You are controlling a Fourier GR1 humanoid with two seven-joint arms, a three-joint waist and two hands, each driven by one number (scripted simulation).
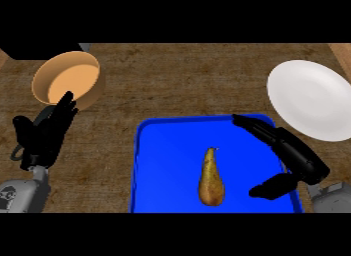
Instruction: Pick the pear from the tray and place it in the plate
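The pear (pixel 210 178) lies on my blue tray (pixel 163 150), stem pointing to twelve o'clock, near the tray's lower middle. My right hand (pixel 292 156) hangs over the tray's right side, at three o'clock from the pear and apart from it, fingers stretched long and thumb spread wide, holding nothing. The white plate (pixel 314 100) sits at one o'clock, just beyond the tray's corner. My left hand (pixel 43 134) rests open at nine o'clock, fingertips before the orange bowl (pixel 67 80).
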